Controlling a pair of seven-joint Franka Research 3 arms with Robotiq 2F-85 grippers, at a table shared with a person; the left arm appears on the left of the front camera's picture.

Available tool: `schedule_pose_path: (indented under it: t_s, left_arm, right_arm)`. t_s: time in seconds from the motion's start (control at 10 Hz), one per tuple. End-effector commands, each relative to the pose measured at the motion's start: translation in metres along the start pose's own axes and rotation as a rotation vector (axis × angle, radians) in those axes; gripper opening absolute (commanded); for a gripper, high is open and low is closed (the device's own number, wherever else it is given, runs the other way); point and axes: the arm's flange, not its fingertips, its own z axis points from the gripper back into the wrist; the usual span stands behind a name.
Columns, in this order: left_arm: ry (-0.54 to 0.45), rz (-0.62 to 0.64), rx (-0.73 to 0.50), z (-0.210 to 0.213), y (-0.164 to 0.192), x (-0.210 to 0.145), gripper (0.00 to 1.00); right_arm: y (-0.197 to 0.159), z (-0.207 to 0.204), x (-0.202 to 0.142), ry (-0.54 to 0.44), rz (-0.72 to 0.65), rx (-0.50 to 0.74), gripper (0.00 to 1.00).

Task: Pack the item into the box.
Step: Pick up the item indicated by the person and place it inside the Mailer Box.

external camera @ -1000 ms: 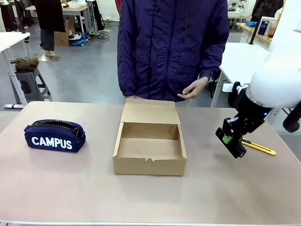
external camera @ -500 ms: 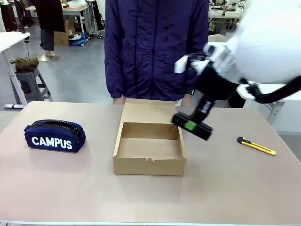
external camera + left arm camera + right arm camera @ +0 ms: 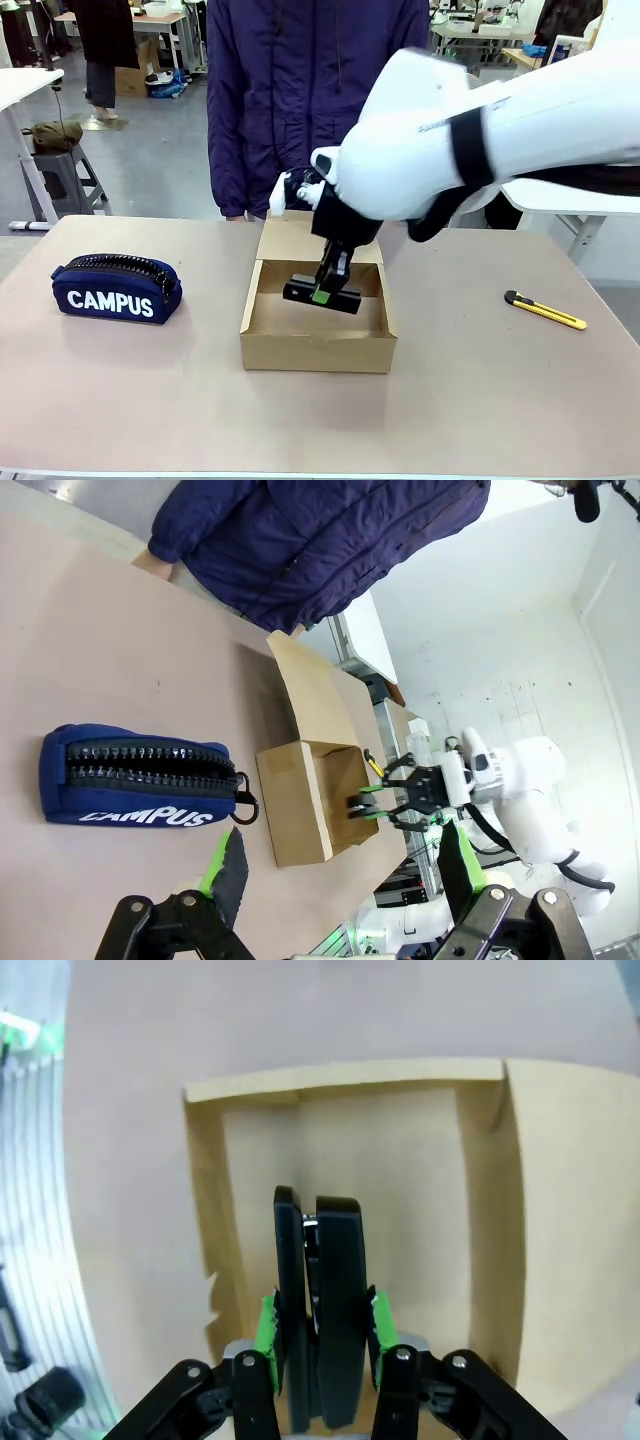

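The small black stapler [image 3: 322, 292] hangs inside the open top of the brown cardboard box [image 3: 317, 345], held level above its floor. My right gripper [image 3: 326, 288] is shut on the stapler, its green pads [image 3: 266, 1328] pressing both sides of the stapler [image 3: 322, 1290] over the box [image 3: 490, 1220]. The box's flap lid [image 3: 300, 238] lies back toward the person. My left gripper [image 3: 335, 865] is open and empty, high over the table's left part, with the box [image 3: 300, 800] far ahead of it.
A navy "CAMPUS" pencil pouch [image 3: 117, 288] lies at the table's left. A yellow-and-black utility knife [image 3: 545, 310] lies at the right. A person in a dark blue jacket [image 3: 300, 90] stands at the far edge behind the box.
My right arm has swung from the table's right side, near the utility knife, leftward across to the box, carrying the stapler over its opening. The person has shifted left.
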Motion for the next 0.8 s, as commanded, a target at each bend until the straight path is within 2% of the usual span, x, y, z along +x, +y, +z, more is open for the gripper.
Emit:
schedule_pose_path:
  t_s: [0.0, 0.4, 0.7]
  left_arm:
    - [-0.012, -0.020, -0.020, -0.001, -0.001, -0.001, 1.00]
    - [-0.012, -0.020, -0.020, -0.001, -0.001, -0.001, 1.00]
    - [-0.012, -0.020, -0.020, -0.001, -0.001, -0.001, 1.00]
  right_arm:
    - [-0.023, -0.017, 0.004, 0.004, 0.028, 0.062, 0.00]
    - [-0.036, -0.049, -0.003, 0.024, 0.021, 0.062, 0.00]
    - [-0.035, -0.051, -0.007, 0.039, 0.013, 0.065, 0.00]
